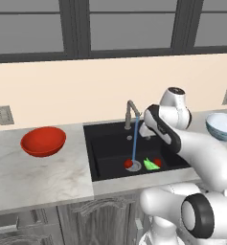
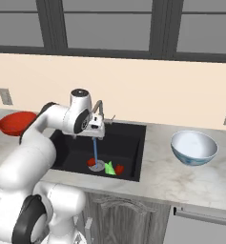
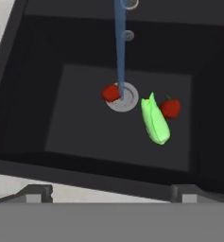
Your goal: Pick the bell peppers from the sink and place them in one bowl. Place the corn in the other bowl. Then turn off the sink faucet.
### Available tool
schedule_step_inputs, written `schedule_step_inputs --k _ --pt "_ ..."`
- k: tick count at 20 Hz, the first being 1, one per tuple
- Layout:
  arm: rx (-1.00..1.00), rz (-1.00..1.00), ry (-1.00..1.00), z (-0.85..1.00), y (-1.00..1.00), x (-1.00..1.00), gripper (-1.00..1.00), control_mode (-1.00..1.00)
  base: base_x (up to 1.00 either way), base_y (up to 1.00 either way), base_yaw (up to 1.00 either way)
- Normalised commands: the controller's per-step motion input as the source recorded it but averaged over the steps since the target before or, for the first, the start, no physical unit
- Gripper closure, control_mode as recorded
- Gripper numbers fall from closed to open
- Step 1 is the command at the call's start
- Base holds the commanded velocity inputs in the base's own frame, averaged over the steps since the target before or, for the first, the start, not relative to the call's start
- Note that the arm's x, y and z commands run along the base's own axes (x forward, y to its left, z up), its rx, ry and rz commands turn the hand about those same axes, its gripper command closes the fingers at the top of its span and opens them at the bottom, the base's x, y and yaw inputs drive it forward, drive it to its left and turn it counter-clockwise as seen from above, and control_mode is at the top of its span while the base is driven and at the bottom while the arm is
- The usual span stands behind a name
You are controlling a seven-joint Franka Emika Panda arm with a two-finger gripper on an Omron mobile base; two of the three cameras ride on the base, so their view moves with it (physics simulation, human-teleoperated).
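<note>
On the pale marbled worktop (image 1: 43,177), the red bowl (image 1: 43,141) is sitting well off toward 9 o'clock of the sink (image 1: 105,153), and the blue-and-white bowl (image 2: 194,147) is waiting at the opposite end toward 3 o'clock, so either carry is looking long and a loosely held piece is risking a drop on the stone. In the hand view, a blue water stream (image 3: 120,45) is running from the faucet (image 1: 131,113) straight down onto the round drain (image 3: 123,97). The first bell pepper (image 3: 110,92), a small glossy red lump, is sitting at the drain's 9 o'clock edge, touching the water; reaching for it is meaning pushing through the stream, and a round, wet, smooth thing is likely to be squirting out of a pinch. The corn (image 3: 155,120), a bright green tapered piece with its point toward 12 o'clock, is lying just at 4 o'clock of the drain. The second bell pepper (image 3: 170,108) is resting right against the corn's 3 o'clock side, so closing on either one is risking a nudge or a double grab, and the wrong item going into the wrong bowl. The gripper (image 3: 111,194) is hovering above the basin's near rim, holding nothing; its fingers (image 3: 36,194) are standing wide apart at the bottom of that view.
</note>
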Motion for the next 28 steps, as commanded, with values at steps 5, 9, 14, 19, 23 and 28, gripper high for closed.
schedule_step_inputs --k 5,9,14,19,23,28 --pt "-0.01 0.00 0.14 -0.37 -0.15 0.13 -1.00 -1.00 0.00 0.00 0.00" --pt "-0.01 -0.03 0.21 -0.36 -0.07 0.14 -1.00 -1.00 0.00 0.00 0.00" --pt "0.00 -0.04 0.19 -0.35 -0.17 0.15 -1.00 -1.00 0.00 0.00 0.00" --pt "0.00 -0.07 0.15 -0.33 -0.18 0.06 -1.00 -1.00 0.00 0.00 0.00" --pt "0.00 -0.07 0.09 -0.35 -0.05 0.00 -1.00 -1.00 0.00 0.00 0.00" --pt "0.00 -0.02 0.00 -0.34 -0.18 0.00 -1.00 -1.00 0.00 0.00 0.00"
